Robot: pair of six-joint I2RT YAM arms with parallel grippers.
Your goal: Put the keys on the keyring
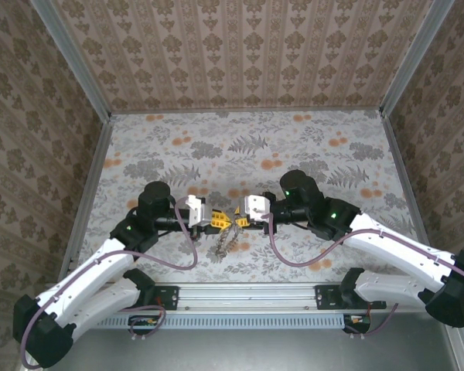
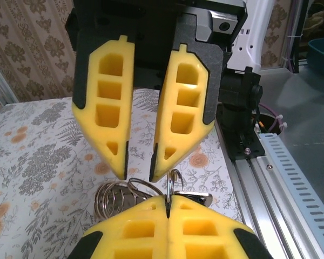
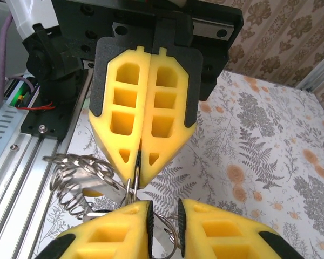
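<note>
Starting at the left of the overhead view, the left arm reaches in over the floral-patterned desk (image 1: 294, 139) with the left gripper (image 1: 213, 222) pointing toward the centre. Its yellow fingers (image 2: 135, 226) are pressed fully together, and in the left wrist view a thin wire loop of the keyring (image 2: 169, 183) rises from the seam between them. The grip is therefore on the keyring, which is held off the desk.

A bundle of coiled silvery wire loops (image 2: 112, 197) hangs from the keyring just beside the left fingertips. In the overhead view it trails down toward the near edge of the desk. A flat silvery metal piece (image 2: 197, 197) lies against the keyring on the opposite side; it cannot be identified as a key.

At the centre, the keyring sits between the two grippers, whose tips almost meet.

To the right, the right gripper (image 1: 240, 222) faces the left gripper head-on. Its fingers (image 3: 221, 232) stand slightly parted. In the right wrist view a wire loop passes through the gap, and the fingers are not seen to clamp it.
</note>
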